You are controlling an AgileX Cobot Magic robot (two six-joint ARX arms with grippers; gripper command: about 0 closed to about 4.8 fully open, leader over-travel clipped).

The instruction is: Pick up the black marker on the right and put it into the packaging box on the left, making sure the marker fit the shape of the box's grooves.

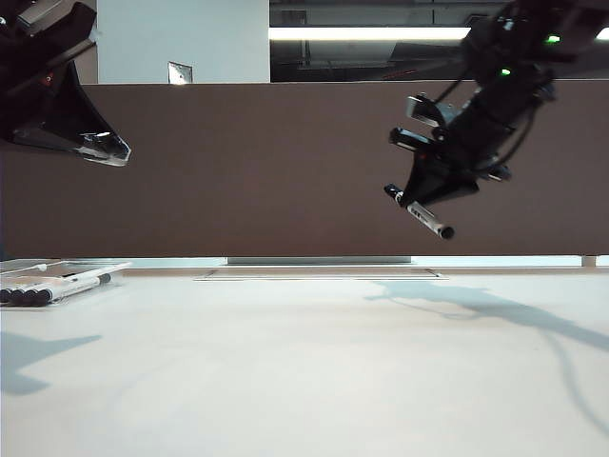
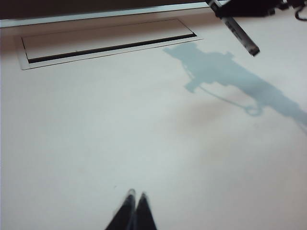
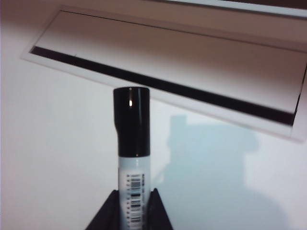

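**Marker's up in the air, box is waiting way over on the left**

While the right gripper (image 1: 425, 202) hangs high over the right half of the table (image 1: 304, 381), it's got the black marker (image 1: 430, 220) pinched between its fingers, well clear of the surface. From where I'm standing the marker sticks out of the jaws at a slant, free end pointing down and to the right. The right wrist view shows it better: two dark fingers (image 3: 156, 211) squeezed on the white barrel right at the barcode print, with the black cap (image 3: 131, 122) poking out past them. So that gripper is closed narrow around the marker, no doubt about it

Over on the far left the packaging box (image 1: 29, 269) lies flat on the table, near the back edge. A few markers (image 1: 27, 296) with black ends are already lying in it side by side, and another one (image 1: 84, 281) lies at an angle just beside them. Box and held marker are well apart, basically opposite sides of the table

Left gripper (image 1: 107, 149) is up high at the left, above the box area. In its own wrist view the two fingertips (image 2: 127, 203) are pressed together with nothing between them, so fully closed and empty

Also a long recessed slot (image 1: 319, 274) set in the table at the far middle, and the right arm's shadow (image 1: 495, 314) stretches across the tabletop under it
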